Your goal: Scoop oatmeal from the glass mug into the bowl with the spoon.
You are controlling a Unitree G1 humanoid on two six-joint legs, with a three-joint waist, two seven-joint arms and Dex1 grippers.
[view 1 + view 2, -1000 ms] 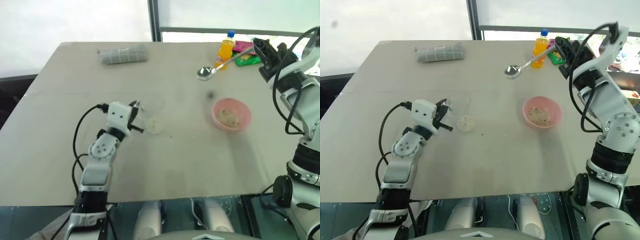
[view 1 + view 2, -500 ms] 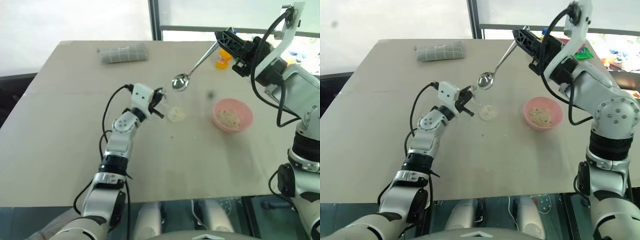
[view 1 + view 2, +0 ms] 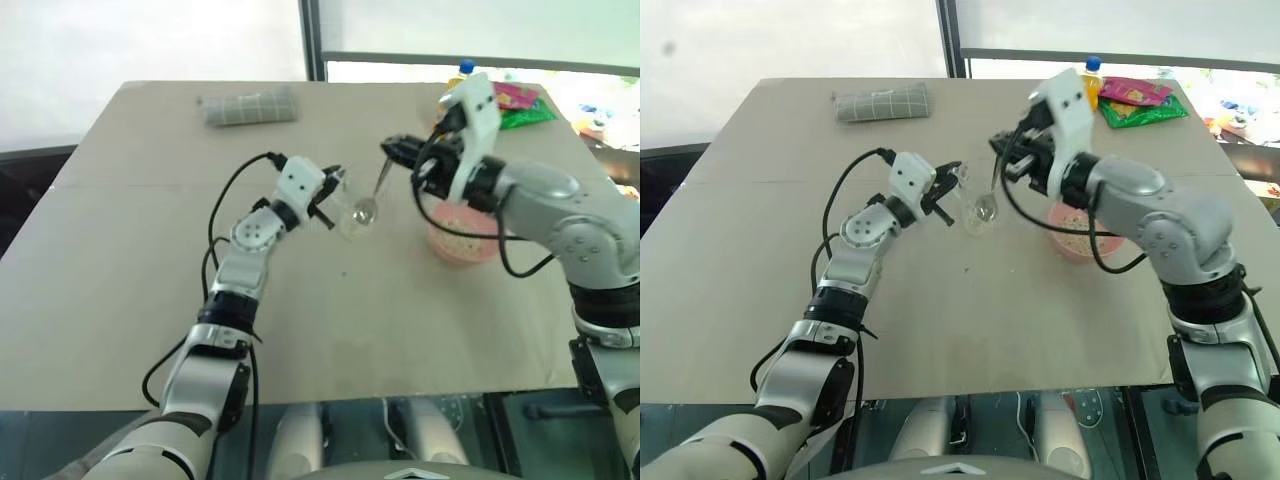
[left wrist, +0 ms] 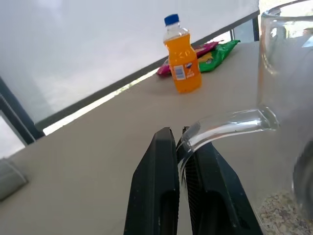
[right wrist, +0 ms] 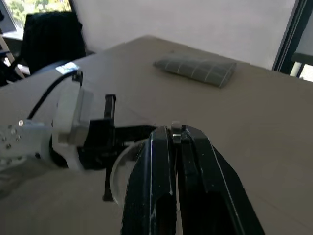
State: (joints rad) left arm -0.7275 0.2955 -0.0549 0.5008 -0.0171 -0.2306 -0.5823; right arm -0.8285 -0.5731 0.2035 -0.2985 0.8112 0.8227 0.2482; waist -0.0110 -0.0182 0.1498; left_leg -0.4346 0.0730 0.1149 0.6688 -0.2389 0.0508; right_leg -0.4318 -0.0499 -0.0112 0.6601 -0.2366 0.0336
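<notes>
Silver spoon [image 3: 372, 198] tip inside tilted glass mug [image 3: 352, 205]

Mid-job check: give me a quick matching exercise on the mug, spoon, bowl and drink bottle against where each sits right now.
Things:
1. glass mug
2. spoon
3. bowl
4. orange bottle

Places:
A. at the far table edge beside snack packets
B. handle pinched by the left gripper
C. under the right arm, oatmeal inside
D. held by the right gripper, tip down in the mug

Pairs: 1-B, 2-D, 3-C, 4-A

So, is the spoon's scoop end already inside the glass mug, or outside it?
Inside. The spoon slants down from the right pincer, and its scoop end sits within the glass mug, whose handle the left pincer pinches.
</notes>
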